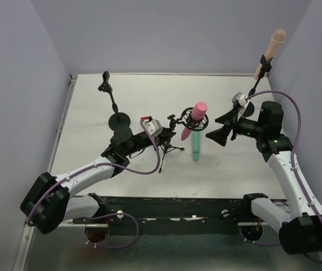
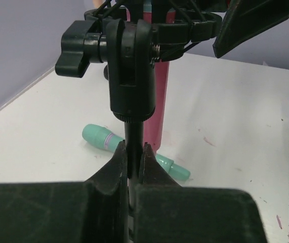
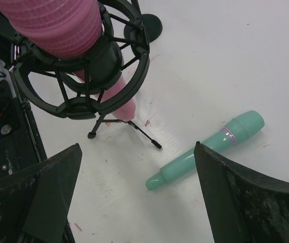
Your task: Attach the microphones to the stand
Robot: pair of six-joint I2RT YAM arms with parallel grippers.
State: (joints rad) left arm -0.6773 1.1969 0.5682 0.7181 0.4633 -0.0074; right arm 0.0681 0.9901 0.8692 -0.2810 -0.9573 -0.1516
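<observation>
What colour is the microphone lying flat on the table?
The microphone is teal-green with a thin purple band; clearest in the right wrist view.

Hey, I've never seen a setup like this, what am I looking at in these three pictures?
Two robot arms are bolted to a white table. One picture looks down from above; the others come from cameras on each wrist. The left end effector is shut on the post of a small tripod stand whose ring mount holds a pink microphone. The right end effector is open, holding nothing. A teal microphone lies flat on the table. A peach microphone is clipped in a far-right stand; the far-left stand is empty.
</observation>
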